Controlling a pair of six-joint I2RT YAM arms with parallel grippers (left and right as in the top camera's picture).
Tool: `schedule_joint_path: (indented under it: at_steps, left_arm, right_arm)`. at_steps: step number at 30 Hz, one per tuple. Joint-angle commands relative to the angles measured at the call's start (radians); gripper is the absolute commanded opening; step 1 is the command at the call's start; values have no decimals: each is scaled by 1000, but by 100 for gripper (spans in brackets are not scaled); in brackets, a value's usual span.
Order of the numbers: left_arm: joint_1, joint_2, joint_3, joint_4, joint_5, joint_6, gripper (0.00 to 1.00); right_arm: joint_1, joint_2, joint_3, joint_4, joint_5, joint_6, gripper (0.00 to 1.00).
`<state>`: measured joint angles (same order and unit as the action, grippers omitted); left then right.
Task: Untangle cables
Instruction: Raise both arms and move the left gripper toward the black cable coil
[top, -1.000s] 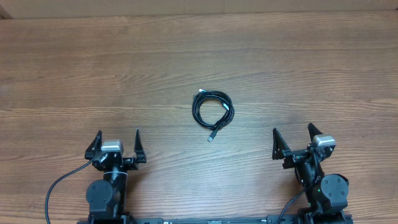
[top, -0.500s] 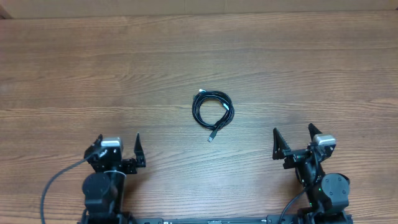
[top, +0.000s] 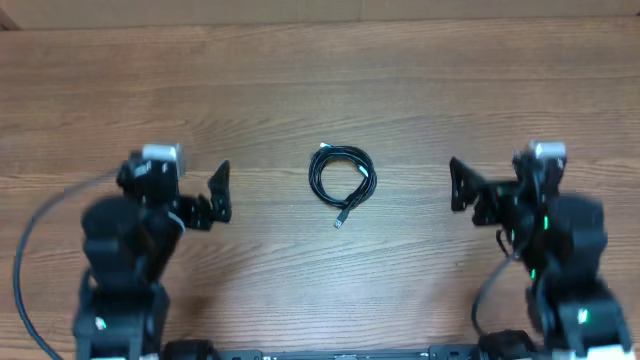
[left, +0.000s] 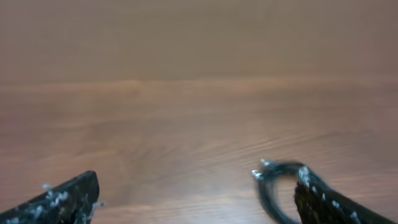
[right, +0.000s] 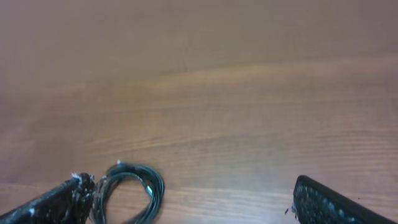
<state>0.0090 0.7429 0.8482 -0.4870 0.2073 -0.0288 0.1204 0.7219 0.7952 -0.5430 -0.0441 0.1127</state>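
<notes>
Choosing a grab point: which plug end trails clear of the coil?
The robot-side plug end, on a tail outside the coil; the far plug end hugs its rim.

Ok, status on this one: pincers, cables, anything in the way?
Left pincer open, empty, left of the coil. Right pincer open, empty, right of it. Cables in one tight coil, untouched. Nothing between pincers and coil.

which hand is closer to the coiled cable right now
Right, but only barely. The coiled cable lies between them: the left hand off to its left, the right hand off to its right, both open.
</notes>
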Motion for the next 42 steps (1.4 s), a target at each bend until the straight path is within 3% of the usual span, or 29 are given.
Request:
schedule_joint_path:
  at_steps: [1,7,11,15,23,29,42]
  left_arm:
    - [3,141,201,-117,119,-21,100]
    - [3,423,533,-443,121,-17,100]
    - [3,542,574,-452,176,-35,100]
    - [-6,638,575,-400,246,-34,100]
    - [-99,779,574,-336,-85,-118,100]
    - [-154,837,574,-267,-163,-118,100]
    - [-161,963,574,-98,-131,-129,100]
  right_arm:
    - [3,174,183,-96,5,11,100]
    - [3,411,343,-159,-173,18,100]
    - [3,491,342,-163,-242,-41,100]
    - [3,518,343,-162,-207,-60,100]
    - [3,518,343,-174,-81,-58,100]
    - [3,518,343,-172,-34,-58,100]
    - [3,518,343,-167,92,-58,100]
